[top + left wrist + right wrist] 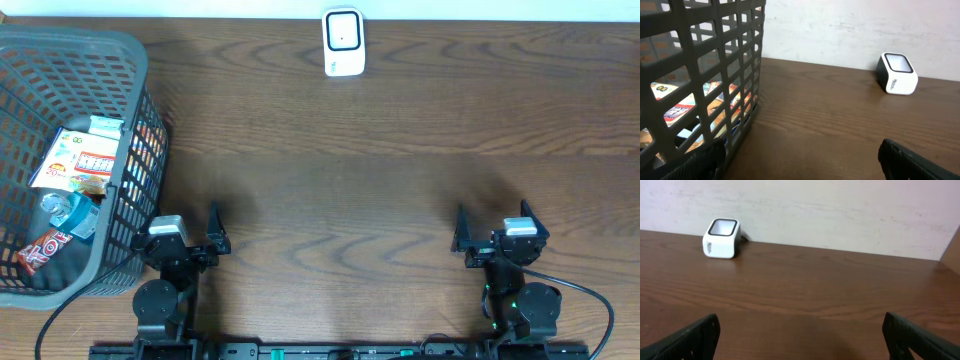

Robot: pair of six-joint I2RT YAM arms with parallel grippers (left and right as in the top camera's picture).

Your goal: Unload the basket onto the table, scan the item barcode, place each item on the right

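A white barcode scanner [342,42] with a dark window stands at the table's far edge, and shows in the left wrist view [897,73] and the right wrist view [721,239]. The items lie in a grey mesh basket [75,45] at the left: a white and orange snack packet [82,160], a bluish wrapped item [68,212] and a red and black packet [44,250]. My left gripper [185,230] rests open at the near edge beside the basket [705,75], holding nothing. My right gripper [493,226] rests open at the near right, also holding nothing.
The brown wooden table [380,180] spreads between the scanner and both grippers. A pale wall [840,210] rises behind the table's far edge. The basket's right wall stands close to my left gripper's left finger [700,162].
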